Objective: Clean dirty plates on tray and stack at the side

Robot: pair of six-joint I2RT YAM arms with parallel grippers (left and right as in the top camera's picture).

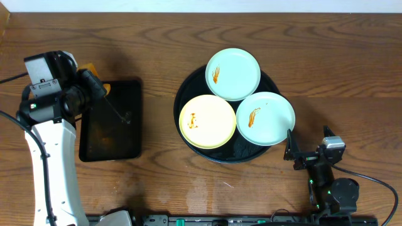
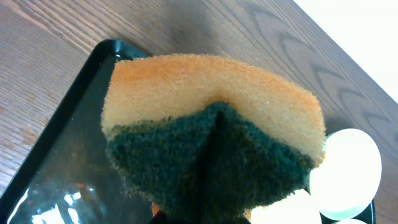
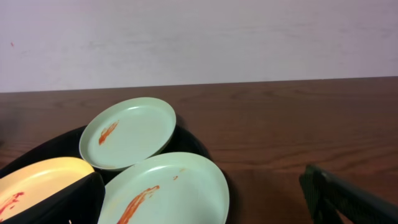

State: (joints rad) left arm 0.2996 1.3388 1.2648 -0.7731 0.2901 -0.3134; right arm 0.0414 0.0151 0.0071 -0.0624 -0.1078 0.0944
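At the far left, our left gripper [image 1: 103,89] hangs over the shallow rectangular black tray [image 1: 125,135]. Its jaws are pinched tight on a thick sponge [image 2: 211,112] of orange-yellow foam with a dark green scouring face, and the squeeze creases the green side.

To do this step well, we judge that the sponge should travel right to the nearest plate and land flat. It should wipe along the smear rather than across it, pressing lightly so the plate does not skate.

In the middle sits the large round glossy black tray [image 1: 182,94], which carries all three plates:
- **Left:** the small round pale yellow plate [image 1: 208,121] has a short orange-brown smear left of its centre.
- **Top:** a small round pale mint-blue plate [image 1: 233,74] pokes past the far rim with one curved streak. In the right wrist view it looks tilted, propped on its neighbours.
- **Right:** the second small round mint-blue plate [image 1: 265,118] overhangs the tray's right edge and has a longer streak.

The three rims touch or overlap, and we cannot tell which lies lowest.

Just beside that last plate, our right gripper [image 1: 294,150] waits with its jaws spread wide and holds nothing. We judge it should steady a rim during the wiping.

Further right is the bare brown wood-grain tabletop [image 1: 352,75], where the stack belongs. No plate rests there yet.
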